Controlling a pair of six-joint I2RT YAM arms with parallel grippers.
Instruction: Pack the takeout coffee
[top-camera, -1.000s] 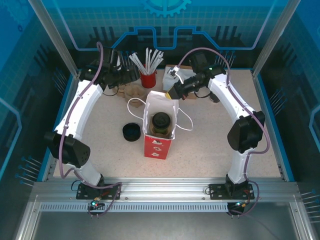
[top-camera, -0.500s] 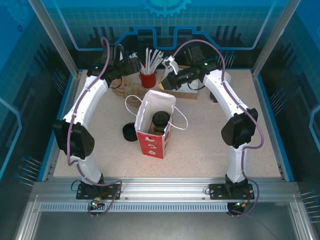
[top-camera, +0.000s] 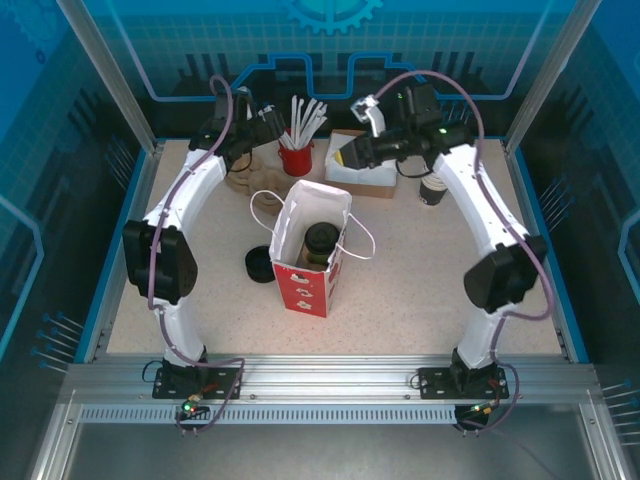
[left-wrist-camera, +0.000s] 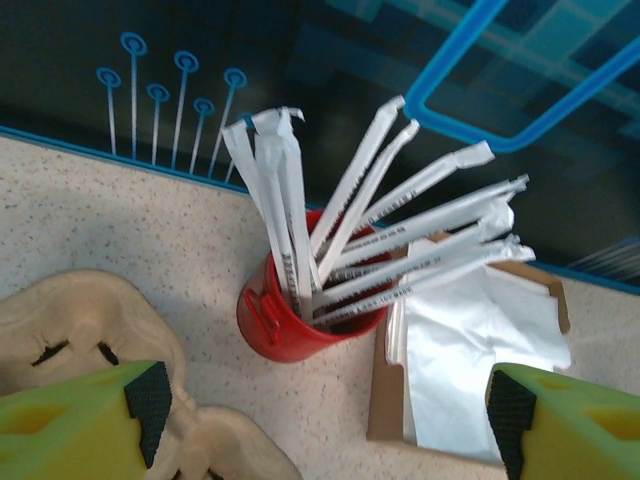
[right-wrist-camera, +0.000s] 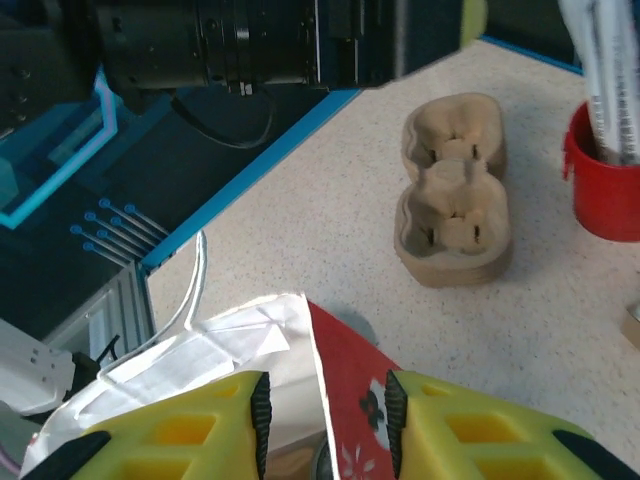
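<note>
The takeout coffee (top-camera: 320, 240), a dark cup with a black lid, stands inside the red paper bag (top-camera: 304, 285), whose white mouth is open upward. My right gripper (top-camera: 352, 152) hovers behind the bag over the cardboard box. In the right wrist view its yellow fingers (right-wrist-camera: 470, 430) stand apart, holding nothing, with the bag's rim (right-wrist-camera: 318, 345) seen below the right gripper (right-wrist-camera: 325, 420). My left gripper (top-camera: 266, 124) is open at the back beside the red cup of straws (top-camera: 296, 157). The left gripper (left-wrist-camera: 325, 425) is wide apart and empty above that cup (left-wrist-camera: 290, 325).
A pulp cup carrier (top-camera: 245, 180) lies back left, also seen as the carrier (right-wrist-camera: 455, 190). A cardboard box of white napkins (top-camera: 362, 178) sits behind the bag. A low stack of black lids (top-camera: 263, 264) is left of the bag, and dark cups (top-camera: 432, 190) stand at the right.
My right gripper has opened and drawn back from the bag's rim; the bag leaned and shifted slightly left. My left arm has swung further back toward the straws, its jaws narrowing a little.
</note>
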